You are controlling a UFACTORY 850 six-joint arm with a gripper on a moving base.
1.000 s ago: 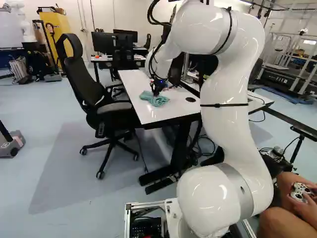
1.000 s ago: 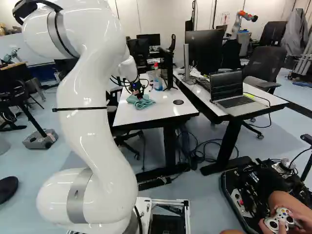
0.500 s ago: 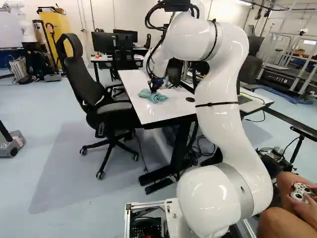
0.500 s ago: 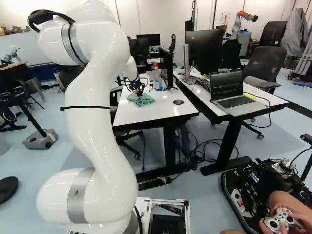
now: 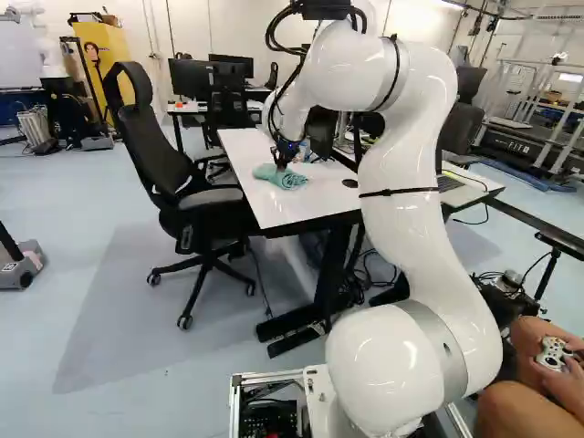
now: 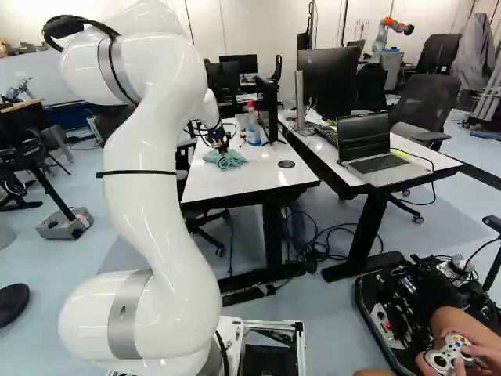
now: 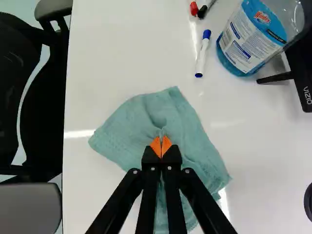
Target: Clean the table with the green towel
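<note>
Left base view, from its left across: a black office chair [image 5: 137,137] stands beside the white table [image 5: 274,213], on which the crumpled green towel [image 5: 290,180] lies; over the towel the gripper [image 5: 283,162] points down, and the white arm [image 5: 401,146] rises to the right. In the wrist view, the orange pads [image 7: 155,146] stand narrow, nearly together, pinching a fold of the towel, the rest spread around and under them. Ahead lie a red-ended marker [image 7: 194,8], a black-ended one [image 7: 202,12] and, nearer, a blue-capped marker [image 7: 203,53]; then comes a bottle of blue liquid [image 7: 253,36] near a dark stand [image 7: 300,68]. Right base view: a laptop [image 6: 380,164] sits open on the neighbouring desk [image 6: 407,174].
</note>
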